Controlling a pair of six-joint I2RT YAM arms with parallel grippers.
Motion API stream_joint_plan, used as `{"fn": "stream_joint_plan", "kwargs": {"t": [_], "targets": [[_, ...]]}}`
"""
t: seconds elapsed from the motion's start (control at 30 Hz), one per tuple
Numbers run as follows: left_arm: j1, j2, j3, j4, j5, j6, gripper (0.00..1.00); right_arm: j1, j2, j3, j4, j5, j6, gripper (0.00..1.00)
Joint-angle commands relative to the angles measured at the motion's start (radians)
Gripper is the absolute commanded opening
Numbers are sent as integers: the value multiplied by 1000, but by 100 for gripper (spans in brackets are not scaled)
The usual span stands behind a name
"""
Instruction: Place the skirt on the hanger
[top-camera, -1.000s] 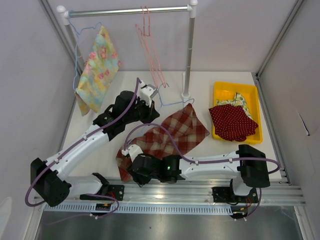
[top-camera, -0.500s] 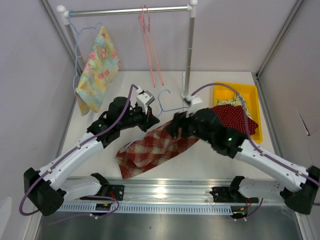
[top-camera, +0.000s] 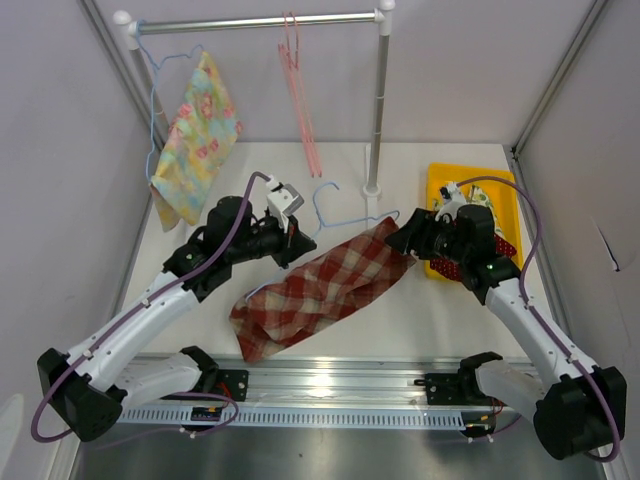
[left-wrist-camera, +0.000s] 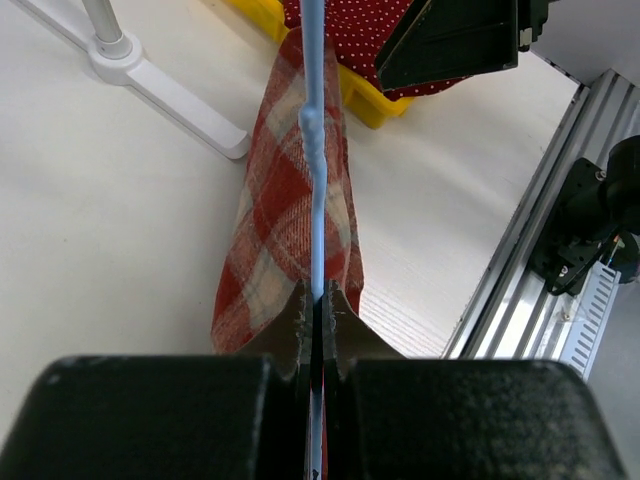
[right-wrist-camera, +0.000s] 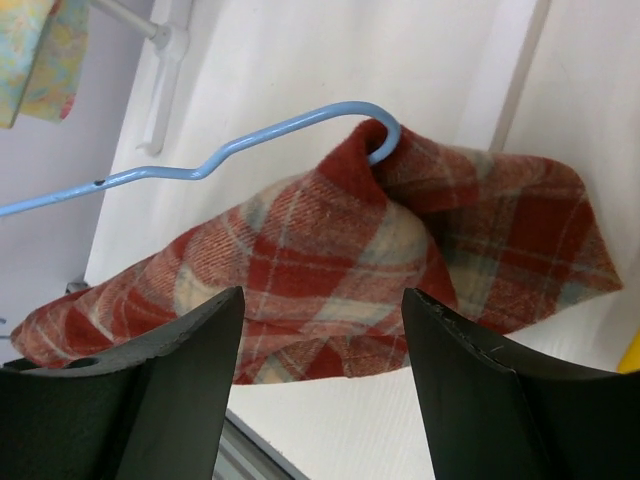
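This is a robotics lab test cell: a white table (top-camera: 440, 310) is boxed in by plain grey panels (top-camera: 50, 150) on metal framing. The left arm (top-camera: 150, 315) and right arm (top-camera: 530, 320), both white, are bolted to an aluminium rail (top-camera: 340, 388) at its near edge. A small clothes rack (top-camera: 230, 23) and a yellow bin (top-camera: 470, 170) of garments stand on the table.

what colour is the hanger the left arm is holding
Light blue; the hanger shows best in the right wrist view.
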Motion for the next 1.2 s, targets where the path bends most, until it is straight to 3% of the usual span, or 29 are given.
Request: {"fn": "stream_joint_plan", "kwargs": {"t": [0.0, 0.43, 0.5, 0.53, 0.7, 0.97, 1.17], "targets": [[6, -42, 63, 49, 44, 7, 0, -11, 7, -7, 124, -124, -15, 71], [6, -56, 103, 23, 53, 1, 0, -31, 88, -99, 279, -143, -24, 69], [6, -63, 101, 15, 55, -2, 0, -31, 92, -99, 286, -144, -16, 64], [6, -76, 103, 6, 50, -4, 0, -31, 81, -99, 279, -144, -4, 41], [8, -115, 106, -13, 33, -4, 0, -31, 30, -102, 231, -121, -10, 26], [11, -162, 205, -158, -28, 28, 0, -32, -30, -64, 110, -89, -13, 24], [21, -175, 265, -314, -146, 41, 0, -32, -79, 16, -8, -51, -18, 29]]}}
